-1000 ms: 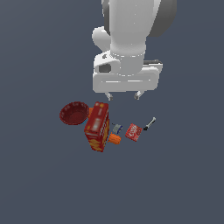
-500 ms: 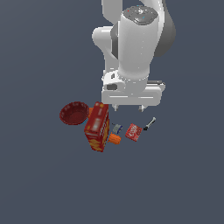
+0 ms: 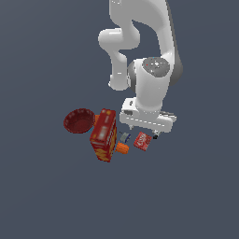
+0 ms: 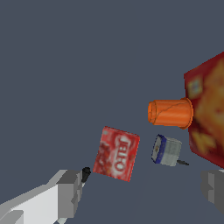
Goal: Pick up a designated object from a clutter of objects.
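The small flat red box with white lettering (image 3: pixel 142 141) lies flat on the grey floor, on the exterior view's right of the clutter. In the wrist view the box (image 4: pixel 117 153) lies just beyond and between my two fingers. My gripper (image 3: pixel 144 131) hangs low over it, open and empty; in the wrist view the gripper (image 4: pixel 142 190) shows one grey finger (image 4: pixel 68 192) on one side and the other (image 4: pixel 214 186) far apart from it. The large red cracker box (image 3: pixel 104 134) lies beside an orange cylinder (image 3: pixel 122 148) and a blue-grey item (image 4: pixel 166 150).
A dark red bowl (image 3: pixel 79 120) sits at the exterior view's left of the cracker box. The orange cylinder (image 4: pixel 170 113) touches the cracker box (image 4: pixel 208 127). A small dark tool tip (image 4: pixel 85 173) pokes out beside one finger; the hand hides the rest of the tool.
The arm has come down towards the clutter. The hand now sits just above the small red box and covers the thin tool. The objects have not moved.
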You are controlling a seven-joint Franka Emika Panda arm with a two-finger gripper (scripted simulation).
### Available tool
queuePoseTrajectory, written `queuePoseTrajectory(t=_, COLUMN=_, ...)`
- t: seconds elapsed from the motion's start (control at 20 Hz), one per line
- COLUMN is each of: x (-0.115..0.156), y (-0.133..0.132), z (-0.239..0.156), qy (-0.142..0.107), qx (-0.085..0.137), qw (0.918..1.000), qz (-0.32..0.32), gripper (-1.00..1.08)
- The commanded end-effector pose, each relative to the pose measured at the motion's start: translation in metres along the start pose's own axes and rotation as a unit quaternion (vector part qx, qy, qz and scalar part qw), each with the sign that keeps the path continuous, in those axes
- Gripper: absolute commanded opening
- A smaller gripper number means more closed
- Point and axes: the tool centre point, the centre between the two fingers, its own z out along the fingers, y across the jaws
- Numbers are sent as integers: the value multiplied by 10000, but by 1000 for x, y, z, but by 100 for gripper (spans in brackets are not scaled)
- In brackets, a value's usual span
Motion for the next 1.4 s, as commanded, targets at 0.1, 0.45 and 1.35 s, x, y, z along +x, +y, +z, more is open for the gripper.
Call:
queuePoseTrajectory(t=0.1, x=-11, y=-8, z=42, qy=-8, qx=-47, qw=9988, qz=492, gripper=100)
queuePoseTrajectory(t=0.45, x=-26, y=-13, z=85, qy=13, qx=-129, qw=9948, qz=1011, gripper=100)
queuePoseTrajectory(t=1.35, x=-34, y=-12, z=122, qy=31, qx=-174, qw=9922, qz=1236, gripper=100)
